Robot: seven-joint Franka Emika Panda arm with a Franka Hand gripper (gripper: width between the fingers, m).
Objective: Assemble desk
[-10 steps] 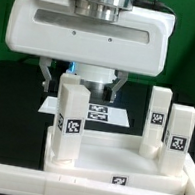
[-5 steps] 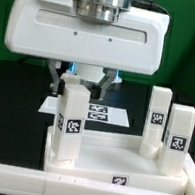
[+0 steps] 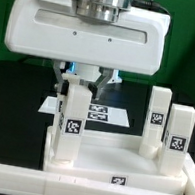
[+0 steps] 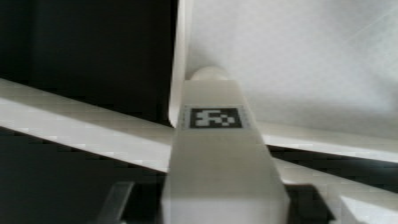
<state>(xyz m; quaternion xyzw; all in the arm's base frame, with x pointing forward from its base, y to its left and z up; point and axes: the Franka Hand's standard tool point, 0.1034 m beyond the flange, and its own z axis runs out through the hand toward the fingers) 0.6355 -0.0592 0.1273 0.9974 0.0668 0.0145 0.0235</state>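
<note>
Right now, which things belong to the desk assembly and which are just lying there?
Part of the job:
- tabletop panel
- leg between the fingers
- two legs standing at the exterior view's right

Just lying there:
- marker board

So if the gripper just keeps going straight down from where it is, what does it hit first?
Most likely the upright leg standing between its fingers: the gripper points straight down around the leg's top. Below that comes the tabletop panel; actual finger contact is unclear.

broad white gripper housing — grey metal wrist, dark fingers
</note>
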